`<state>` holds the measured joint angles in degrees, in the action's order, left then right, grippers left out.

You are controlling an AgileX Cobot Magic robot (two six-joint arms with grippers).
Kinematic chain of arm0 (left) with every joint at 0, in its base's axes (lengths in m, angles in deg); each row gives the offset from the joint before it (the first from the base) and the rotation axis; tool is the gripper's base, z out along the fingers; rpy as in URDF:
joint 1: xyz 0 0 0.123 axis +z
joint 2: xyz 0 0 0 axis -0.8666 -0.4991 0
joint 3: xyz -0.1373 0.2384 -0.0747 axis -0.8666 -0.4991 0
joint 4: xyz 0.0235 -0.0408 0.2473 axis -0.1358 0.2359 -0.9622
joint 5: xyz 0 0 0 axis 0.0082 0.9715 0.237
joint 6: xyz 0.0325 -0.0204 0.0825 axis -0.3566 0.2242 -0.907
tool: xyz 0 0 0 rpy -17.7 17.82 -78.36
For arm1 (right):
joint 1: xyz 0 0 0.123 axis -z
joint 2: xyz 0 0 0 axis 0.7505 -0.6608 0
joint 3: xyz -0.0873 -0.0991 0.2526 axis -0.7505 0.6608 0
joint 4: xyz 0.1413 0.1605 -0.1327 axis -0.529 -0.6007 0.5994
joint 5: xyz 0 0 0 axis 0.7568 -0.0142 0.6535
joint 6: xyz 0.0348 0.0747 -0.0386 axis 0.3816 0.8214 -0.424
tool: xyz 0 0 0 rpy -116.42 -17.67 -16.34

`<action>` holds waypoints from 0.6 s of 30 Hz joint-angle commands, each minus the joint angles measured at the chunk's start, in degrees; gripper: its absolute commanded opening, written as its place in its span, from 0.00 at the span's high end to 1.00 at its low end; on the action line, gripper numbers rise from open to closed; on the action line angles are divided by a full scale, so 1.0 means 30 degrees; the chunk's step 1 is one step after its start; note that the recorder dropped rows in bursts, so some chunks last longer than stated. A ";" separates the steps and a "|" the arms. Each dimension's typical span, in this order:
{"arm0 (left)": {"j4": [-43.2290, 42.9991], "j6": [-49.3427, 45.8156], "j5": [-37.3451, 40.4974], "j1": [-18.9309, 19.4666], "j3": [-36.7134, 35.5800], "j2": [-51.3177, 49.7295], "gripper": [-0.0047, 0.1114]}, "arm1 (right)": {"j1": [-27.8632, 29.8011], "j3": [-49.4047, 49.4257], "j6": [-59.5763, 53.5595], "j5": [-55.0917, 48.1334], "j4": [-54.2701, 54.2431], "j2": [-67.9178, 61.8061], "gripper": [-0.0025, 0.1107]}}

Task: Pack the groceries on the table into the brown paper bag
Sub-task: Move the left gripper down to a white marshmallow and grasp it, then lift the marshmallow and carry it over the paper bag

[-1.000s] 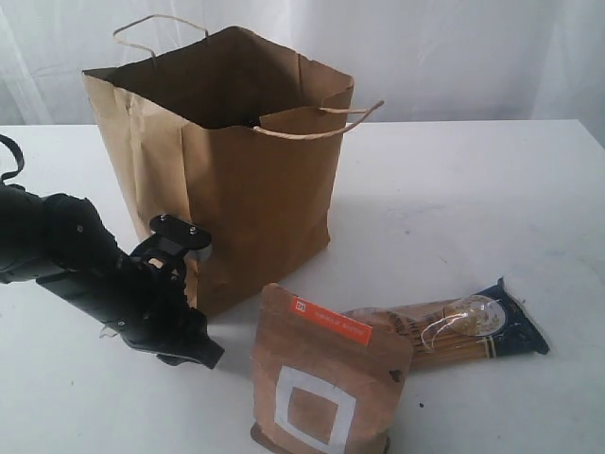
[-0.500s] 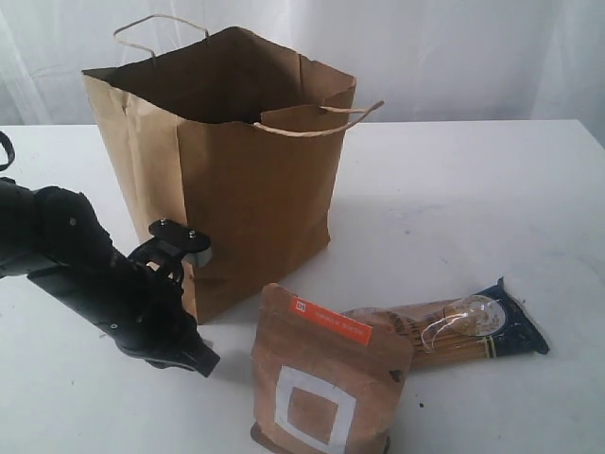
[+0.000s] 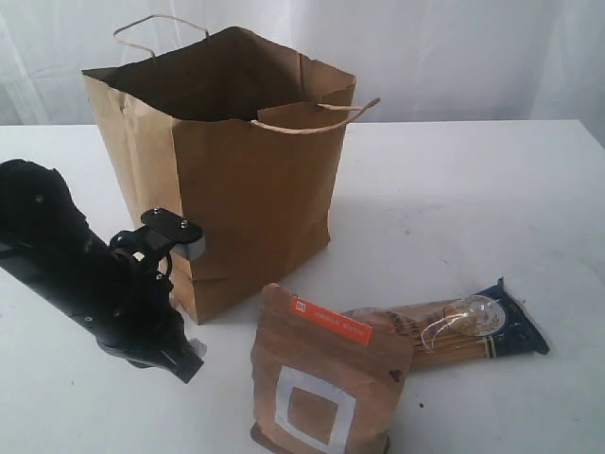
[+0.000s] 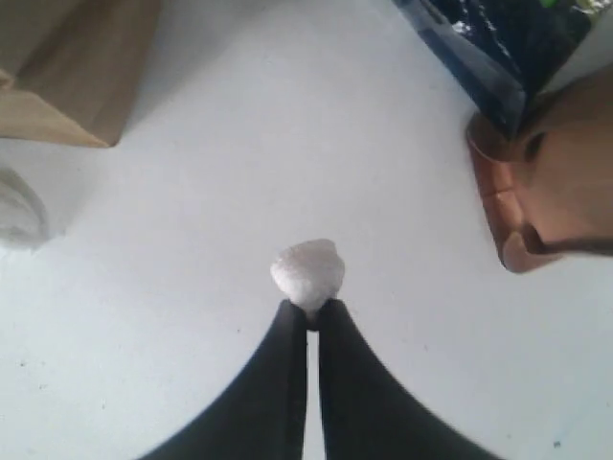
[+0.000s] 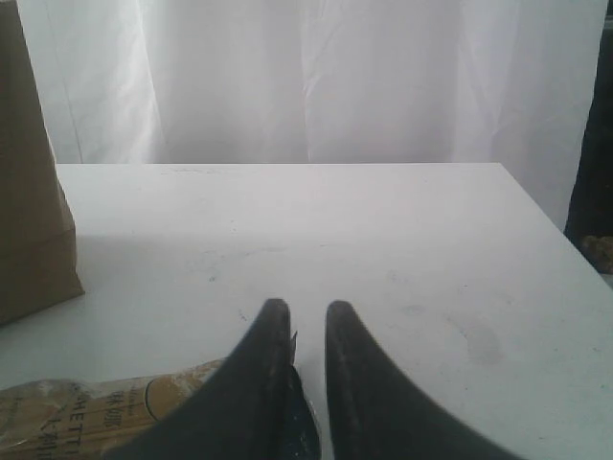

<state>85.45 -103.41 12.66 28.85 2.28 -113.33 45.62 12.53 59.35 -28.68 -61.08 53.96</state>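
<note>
The brown paper bag (image 3: 246, 189) stands open at the back left of the table (image 3: 454, 208). In front of it stands the brown pouch with a white square (image 3: 321, 378), and the blue-ended spaghetti pack (image 3: 444, 331) lies to its right. My left gripper (image 3: 189, 362) is low over the table by the bag's front corner. In the left wrist view it (image 4: 308, 309) is shut on a small white scrap (image 4: 308, 268), with the pouch (image 4: 556, 192) off to one side. My right gripper (image 5: 308, 311) points nearly level across the table, its jaws slightly apart and empty.
A white curtain (image 3: 454, 47) hangs behind the table. The bag's cord handles (image 3: 317, 121) stick out at its rim. Bare white tabletop (image 5: 383, 230) stretches to the right of the bag as far as the table's right edge (image 5: 546, 220).
My left arm has slid left and toward the front, away from the bag's corner. Its jaws have closed on the white scrap. The right gripper has not moved.
</note>
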 commanded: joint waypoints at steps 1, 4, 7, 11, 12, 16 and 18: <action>-0.0961 0.0477 0.1702 -0.0065 -0.0020 0.1961 0.96 | 0.0060 0.0085 -0.0073 0.0266 -0.0030 0.0104 0.86; -0.1345 0.0659 0.2076 -0.0065 -0.0020 0.3398 0.96 | 0.0060 0.0085 -0.0073 0.0266 -0.0030 0.0104 0.86; -0.2308 0.1566 0.2470 -0.0065 -0.0020 0.5051 0.96 | 0.0060 0.0085 -0.0073 0.0266 -0.0030 0.0104 0.86; -0.4046 0.3186 0.3802 0.0197 0.0618 0.7341 0.96 | 0.0060 0.0085 -0.0073 0.0266 -0.0030 0.0104 0.86; -0.4374 0.3459 0.4187 0.0345 0.0924 0.7906 0.96 | 0.0060 0.0085 -0.0073 0.0266 -0.0030 0.0104 0.86; -0.5387 0.4192 0.4851 0.0865 0.2548 0.9623 0.96 | 0.0060 0.0085 -0.0073 0.0266 -0.0030 0.0104 0.86; -0.5921 0.4390 0.4851 0.0861 0.3500 0.9979 0.96 | 0.0060 0.0085 -0.0073 0.0266 -0.0030 0.0104 0.86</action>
<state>69.60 -92.08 25.69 31.00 9.23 -85.56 45.62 12.53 59.35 -28.68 -61.08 53.96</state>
